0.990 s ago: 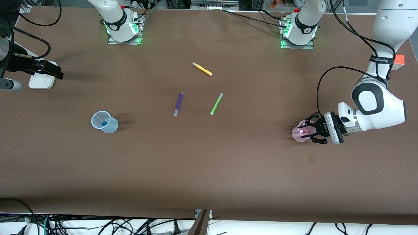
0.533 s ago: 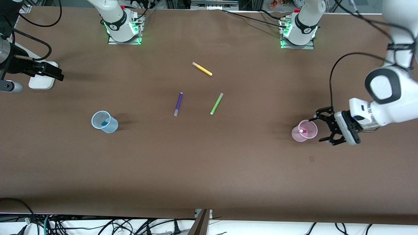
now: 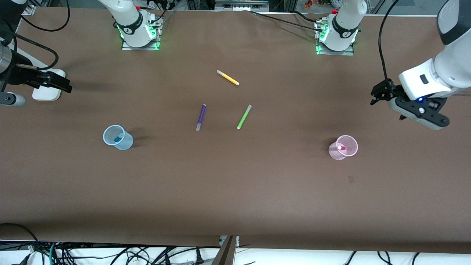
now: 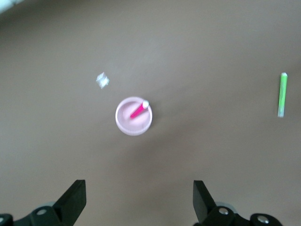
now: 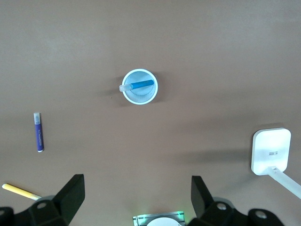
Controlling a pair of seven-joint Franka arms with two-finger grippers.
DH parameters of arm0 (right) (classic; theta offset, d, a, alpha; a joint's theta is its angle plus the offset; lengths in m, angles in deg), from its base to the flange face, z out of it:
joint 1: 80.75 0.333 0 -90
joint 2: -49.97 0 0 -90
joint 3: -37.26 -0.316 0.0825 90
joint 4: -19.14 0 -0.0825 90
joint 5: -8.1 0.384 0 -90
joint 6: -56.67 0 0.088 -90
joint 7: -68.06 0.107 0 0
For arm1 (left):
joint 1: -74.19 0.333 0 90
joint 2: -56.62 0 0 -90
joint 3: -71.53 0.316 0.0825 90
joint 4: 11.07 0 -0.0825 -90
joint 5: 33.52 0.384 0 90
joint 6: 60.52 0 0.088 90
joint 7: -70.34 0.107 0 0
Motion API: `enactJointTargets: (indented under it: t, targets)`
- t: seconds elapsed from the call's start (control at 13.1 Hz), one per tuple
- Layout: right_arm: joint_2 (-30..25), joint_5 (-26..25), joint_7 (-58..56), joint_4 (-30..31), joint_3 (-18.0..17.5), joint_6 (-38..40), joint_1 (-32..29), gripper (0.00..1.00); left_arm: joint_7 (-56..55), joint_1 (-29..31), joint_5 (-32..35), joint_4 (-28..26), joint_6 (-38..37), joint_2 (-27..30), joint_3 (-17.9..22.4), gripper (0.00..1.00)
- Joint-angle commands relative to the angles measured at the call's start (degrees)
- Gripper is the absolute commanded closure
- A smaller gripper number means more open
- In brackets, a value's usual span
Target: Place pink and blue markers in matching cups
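The pale pink cup (image 3: 346, 151) stands upright toward the left arm's end of the table, with the pink marker (image 3: 341, 148) leaning inside it. The left wrist view shows this cup (image 4: 127, 123) and marker (image 4: 138, 109) from above. The light blue cup (image 3: 123, 141) stands toward the right arm's end with the blue marker (image 3: 118, 138) inside it, and the right wrist view also shows them (image 5: 146, 96) (image 5: 140, 85). My left gripper (image 3: 379, 94) is open and empty, up in the air away from the pink cup (image 4: 139, 197). My right gripper (image 3: 64, 84) is open and empty, waiting at the table's end (image 5: 138, 197).
Three other pens lie mid-table: a yellow pen (image 3: 227, 77), a purple pen (image 3: 200, 117) and a lime green pen (image 3: 244, 116). A white flat device (image 3: 46, 94) lies under my right gripper. Both arm bases stand along the table's edge farthest from the front camera.
My left gripper has drawn away from the pink cup and risen, opening wider. The pink marker remains in the cup. The right arm has barely moved.
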Motion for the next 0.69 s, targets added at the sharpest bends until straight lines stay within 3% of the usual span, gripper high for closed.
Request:
enactJointTargets:
  t: [0.0,0.3,0.61]
  targets:
    - [0.47,-1.01,-0.6,-1.35,-0.43,0.33,-0.25,0.0,-11.44,0.06,1.7,3.29,-5.61,-1.88,-1.21,0.0]
    - [0.47,-1.01,-0.69,-1.35,-0.43,0.33,-0.25,0.0,-19.46,0.14,3.28,1.9,-11.15,-1.53,-7.25,0.0]
    - [0.47,-1.01,-0.6,-1.35,-0.43,0.33,-0.25,0.0,-23.43,0.14,4.51,-0.49,-11.07,-1.0,-9.56,0.0]
